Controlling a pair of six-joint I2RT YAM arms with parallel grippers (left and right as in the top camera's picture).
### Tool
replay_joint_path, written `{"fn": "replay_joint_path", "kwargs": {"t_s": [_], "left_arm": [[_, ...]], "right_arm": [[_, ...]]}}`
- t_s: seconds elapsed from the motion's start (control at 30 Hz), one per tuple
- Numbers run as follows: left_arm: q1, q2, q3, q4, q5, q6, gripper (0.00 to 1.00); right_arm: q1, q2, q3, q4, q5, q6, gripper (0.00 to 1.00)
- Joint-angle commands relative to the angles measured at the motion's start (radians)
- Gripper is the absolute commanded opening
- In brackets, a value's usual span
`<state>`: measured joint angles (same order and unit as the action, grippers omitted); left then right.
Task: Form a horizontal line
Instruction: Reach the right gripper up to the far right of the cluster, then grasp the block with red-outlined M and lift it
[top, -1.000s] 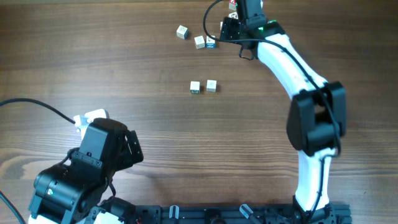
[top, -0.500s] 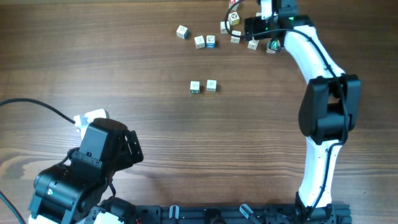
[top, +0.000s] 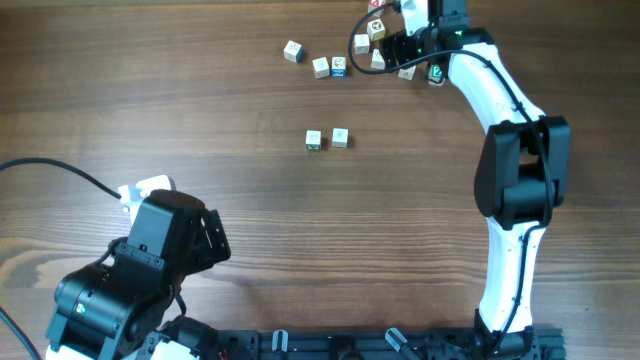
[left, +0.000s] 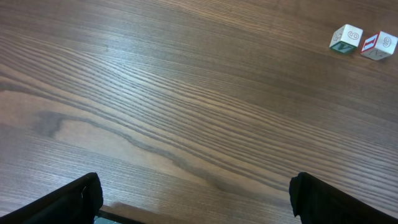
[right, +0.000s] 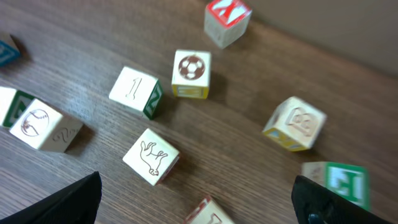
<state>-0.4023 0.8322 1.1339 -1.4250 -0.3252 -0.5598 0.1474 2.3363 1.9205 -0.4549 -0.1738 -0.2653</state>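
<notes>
Horizontal line (top: 314, 140): two small white cubes (left: 346, 38) on grained wood table (top: 200, 100).
Left gripper (left: 196, 202) and right gripper (right: 199, 202) spread wide, holding nothing.

The table (left: 186, 93) was brown wood with strong grain and a matt finish. The horizontal line's cubes (left: 347, 39) and the loose cubes (right: 191, 73) looked like pale wood with smooth printed faces. The right arm (top: 490, 85) wore glossy white plastic, the left arm (top: 150, 255) matt black.
</notes>
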Motion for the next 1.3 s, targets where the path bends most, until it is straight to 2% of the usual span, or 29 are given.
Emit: {"fn": "replay_joint_path", "kwargs": {"t_s": [0.0, 0.17, 0.3, 0.4, 0.47, 0.57, 0.9, 1.1, 1.27], "left_arm": [[0.008, -0.002, -0.005, 0.002, -0.016, -0.010, 1.00], [0.008, -0.002, -0.005, 0.002, -0.016, -0.010, 1.00], [0.008, -0.002, -0.005, 0.002, -0.016, -0.010, 1.00], [0.008, -0.002, -0.004, 0.002, -0.016, -0.010, 1.00], [0.008, -0.002, -0.004, 0.002, -0.016, -0.010, 1.00], [0.008, -0.002, -0.005, 0.002, -0.016, -0.010, 1.00], [0.008, -0.002, -0.005, 0.002, -0.016, -0.010, 1.00], [0.008, -0.002, -0.005, 0.002, -0.016, -0.010, 1.00], [0.008, -0.002, -0.005, 0.002, -0.016, -0.010, 1.00]], "right_arm": [[-0.014, 0.060, 0.025, 0.002, -0.043, -0.025, 0.98], [-0.051, 0.103, 0.025, -0.020, -0.100, -0.051, 0.91], [-0.068, 0.123, 0.025, -0.094, -0.165, -0.106, 0.90], [-0.068, 0.128, 0.024, -0.107, -0.144, -0.136, 0.82], [-0.068, 0.128, 0.024, -0.098, -0.138, -0.135, 0.71], [-0.068, 0.128, 0.024, -0.091, -0.121, -0.135, 0.65], [-0.063, 0.127, 0.024, -0.022, -0.060, -0.154, 0.61], [-0.053, 0.127, 0.024, -0.056, -0.059, -0.160, 0.37], [-0.052, 0.123, 0.024, -0.065, 0.030, -0.067, 0.28]]}}
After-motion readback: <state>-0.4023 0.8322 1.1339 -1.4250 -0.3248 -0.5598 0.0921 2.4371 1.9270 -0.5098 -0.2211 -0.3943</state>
